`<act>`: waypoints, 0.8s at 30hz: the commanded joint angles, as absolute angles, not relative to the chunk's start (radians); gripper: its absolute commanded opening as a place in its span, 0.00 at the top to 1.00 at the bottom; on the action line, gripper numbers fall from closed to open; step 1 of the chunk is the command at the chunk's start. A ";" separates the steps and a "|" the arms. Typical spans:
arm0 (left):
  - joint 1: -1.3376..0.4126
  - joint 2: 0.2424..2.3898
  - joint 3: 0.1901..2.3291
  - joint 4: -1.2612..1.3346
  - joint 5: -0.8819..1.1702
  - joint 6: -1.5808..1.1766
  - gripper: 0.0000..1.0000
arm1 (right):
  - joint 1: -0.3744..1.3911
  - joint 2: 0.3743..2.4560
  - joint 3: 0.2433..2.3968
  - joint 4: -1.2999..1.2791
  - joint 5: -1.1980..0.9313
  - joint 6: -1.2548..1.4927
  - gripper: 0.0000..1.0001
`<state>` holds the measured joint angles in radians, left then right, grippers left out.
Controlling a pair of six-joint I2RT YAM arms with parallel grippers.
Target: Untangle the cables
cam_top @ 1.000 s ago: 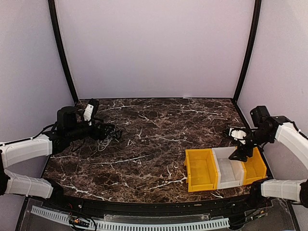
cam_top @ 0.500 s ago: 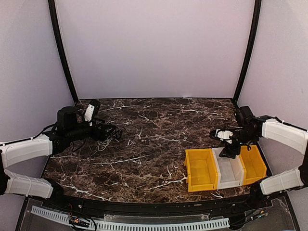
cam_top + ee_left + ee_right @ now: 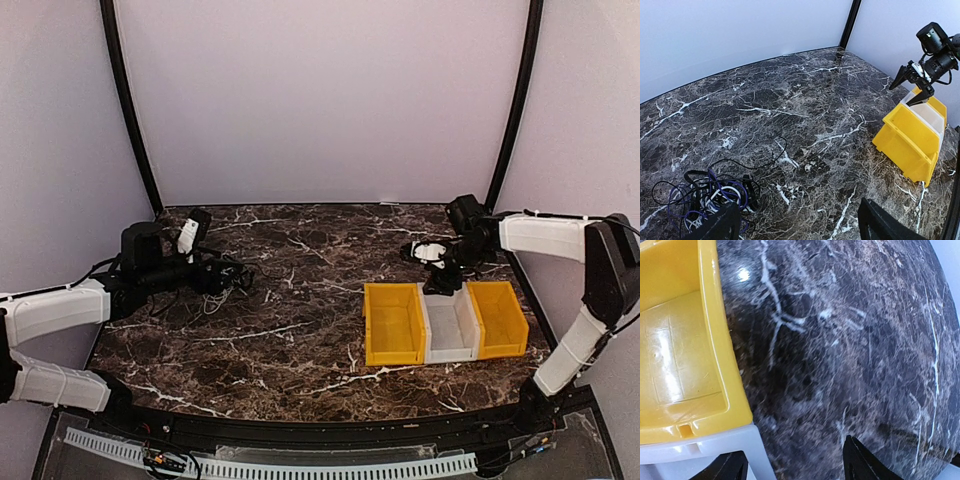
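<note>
Left fingers (image 3: 715,227): spread wide, holding nothing. Cables (image 3: 707,197): one knotted clump of black, white and purplish strands, lying on the surface (image 3: 300,330), well apart from the bins (image 3: 395,325), on the left arm's side. One left fingertip looks close to the clump; cannot tell if it touches. A thin black loop trails from the clump toward the bins. Right fingers (image 3: 875,460): part open, empty, at the bins' far rim, where yellow meets the grey bin (image 3: 725,445).
</note>
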<state>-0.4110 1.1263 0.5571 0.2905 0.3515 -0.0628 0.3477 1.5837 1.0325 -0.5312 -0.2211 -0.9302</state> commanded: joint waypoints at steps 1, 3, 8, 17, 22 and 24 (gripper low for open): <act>-0.419 1.120 0.552 0.307 0.369 -0.052 0.16 | 0.378 1.736 1.169 -0.422 -0.226 -0.967 0.34; -0.422 1.121 0.551 0.307 0.370 -0.051 0.16 | 0.382 1.812 1.263 -0.418 -0.224 -0.969 0.36; -0.427 1.128 0.551 0.305 0.360 -0.049 0.16 | 0.387 1.986 1.494 -0.442 -0.233 -0.947 0.38; -0.431 1.164 0.585 0.263 0.156 -0.118 0.16 | 0.391 2.006 1.549 -0.469 -0.211 -0.958 0.34; -0.430 1.208 0.671 0.169 -0.054 -0.205 0.03 | 0.389 1.784 1.327 -0.459 -0.199 -0.942 0.25; -0.430 1.244 0.713 0.143 -0.068 -0.228 0.01 | 0.389 1.693 1.263 -0.470 -0.206 -0.917 0.21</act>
